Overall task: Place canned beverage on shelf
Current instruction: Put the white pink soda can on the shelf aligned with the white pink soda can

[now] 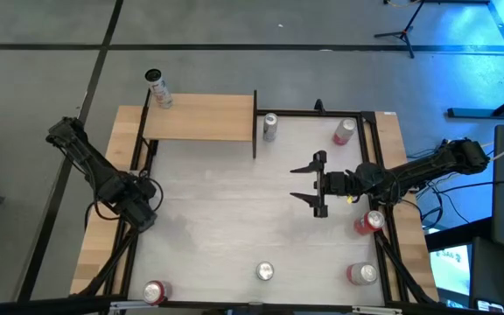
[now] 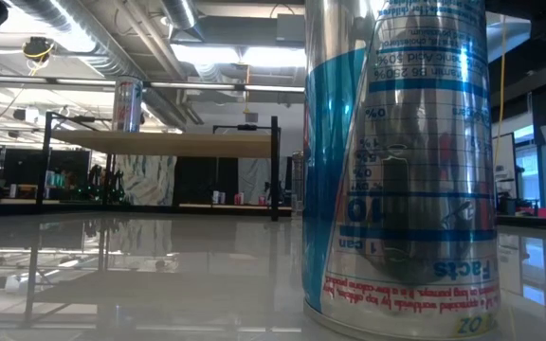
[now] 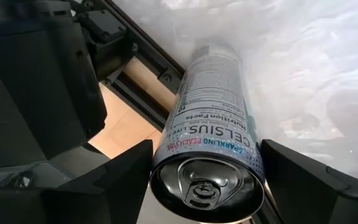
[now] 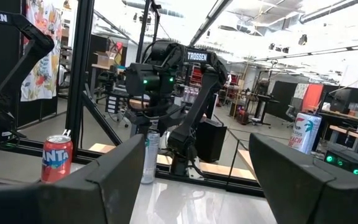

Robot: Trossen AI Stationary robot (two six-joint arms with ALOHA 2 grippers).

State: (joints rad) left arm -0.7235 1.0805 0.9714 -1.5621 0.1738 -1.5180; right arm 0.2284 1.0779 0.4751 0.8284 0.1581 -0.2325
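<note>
My left gripper [image 1: 140,210] stands near the table's left edge, pointing down, shut on a silver Celsius can [image 3: 209,112]. The can also shows in the right wrist view [image 4: 150,158], upright under that gripper. The shelf [image 1: 201,117], a tan board with a black edge, stands at the far left and also shows in the low view [image 2: 159,144]. One can [image 1: 157,87] stands upright on its far left corner. My right gripper [image 1: 311,184] is open and empty over the table's right middle. My left gripper pinches the can's upper end [image 3: 166,155] between its two fingers, one on each side of the wall just below the rim. The fingers come from above, pointing down along the can. The can stays upright; whether its base touches the tabletop I cannot tell.
Loose cans stand on the white table: silver [image 1: 270,127] and red [image 1: 345,131] at the far side, red [image 1: 370,221] at the right edge, and three along the near edge [image 1: 155,291], [image 1: 264,272], [image 1: 363,274]. A black frame rail [image 3: 145,68] runs beside the held can.
</note>
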